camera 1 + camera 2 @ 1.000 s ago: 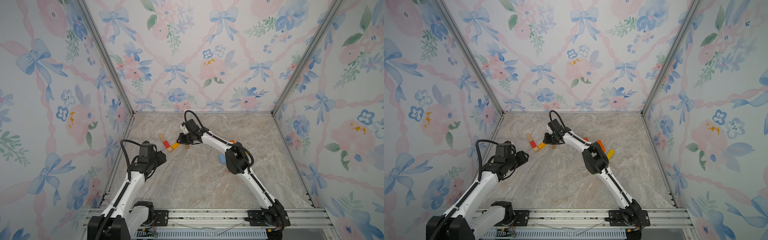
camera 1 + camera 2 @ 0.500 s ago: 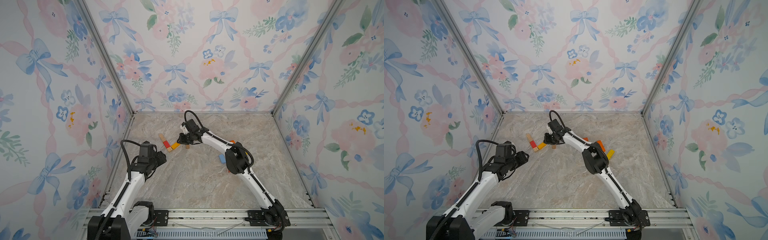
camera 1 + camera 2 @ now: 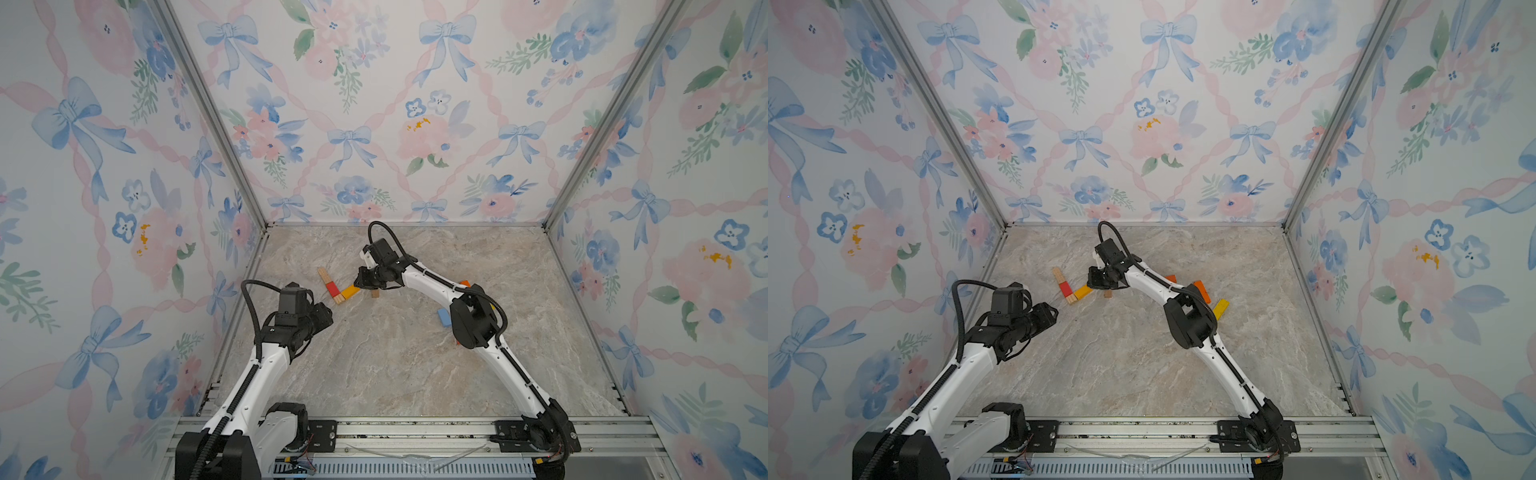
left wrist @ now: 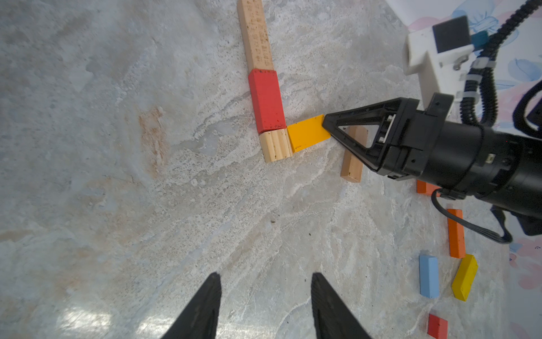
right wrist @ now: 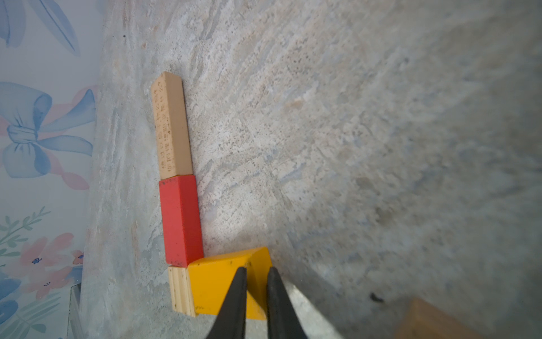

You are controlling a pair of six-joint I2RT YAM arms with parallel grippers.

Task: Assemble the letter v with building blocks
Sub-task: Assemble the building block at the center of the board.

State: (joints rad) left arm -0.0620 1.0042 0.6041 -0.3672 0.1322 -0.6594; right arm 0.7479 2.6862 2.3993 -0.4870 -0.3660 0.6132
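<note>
Walls [image 3: 374, 104] papered with pink flowers and blue bows enclose a marble-patterned table [image 3: 395, 374]. Two white and black robot arms rise from a rail at the near edge. The right arm [image 3: 432, 282] stretches far and left to the table's middle. The left arm [image 3: 266, 365] bends up at the near left.

The left gripper [image 4: 265, 276] hovers over bare table, its fingers spread apart with nothing between them. The right gripper [image 5: 256, 268] has its fingers almost together, with only a thin slit between. Its tips meet the right end of a yellow-orange block [image 4: 308, 133] and do not reach around it.

The building blocks [image 3: 332, 288] lie flat, left of centre. A long wooden bar [image 4: 255, 35], a red block [image 4: 267, 101] and a short pale wooden block [image 4: 275, 145] touch end to end, in a line running from far left to near right. The yellow-orange block touches the pale block's side and angles off to the far right. A brown wooden block [image 4: 353, 164] lies partly under the right gripper.

Well apart, on the right by the right arm's elbow, lie an orange bar [image 4: 456, 233], a light blue block [image 4: 428, 276], a yellow block [image 4: 465, 277] and a small red block [image 4: 437, 325].
</note>
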